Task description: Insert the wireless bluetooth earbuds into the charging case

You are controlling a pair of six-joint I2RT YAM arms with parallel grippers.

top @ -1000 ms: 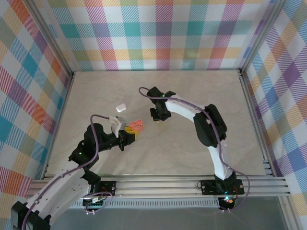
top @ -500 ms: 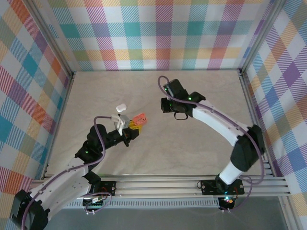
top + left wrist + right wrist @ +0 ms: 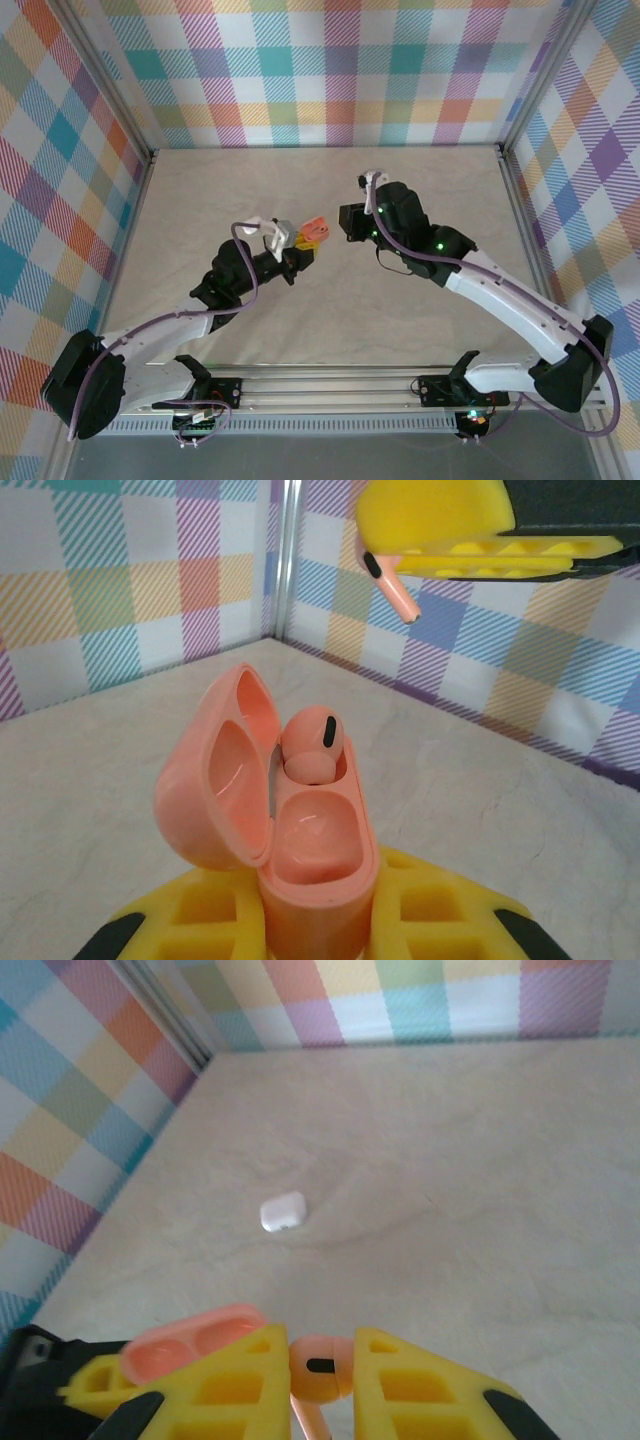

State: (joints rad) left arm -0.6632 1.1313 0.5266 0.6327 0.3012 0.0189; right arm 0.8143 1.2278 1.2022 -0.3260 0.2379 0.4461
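Above the worktop [image 3: 200, 190], clear of its edges, my left hand [image 3: 297, 246] clamps the open case [image 3: 320, 865]; at its 3 o'clock my right hand [image 3: 346, 222] pinches an earbud [image 3: 320, 1368].

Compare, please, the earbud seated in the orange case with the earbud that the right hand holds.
The seated earbud rests in the open case gripped by the left hand; the held earbud is pinched in the right hand, clear of the case. The seated earbud shows just its head, stem sunk in the slot; the held earbud's stem sticks out bare. Both are orange with a black mark.
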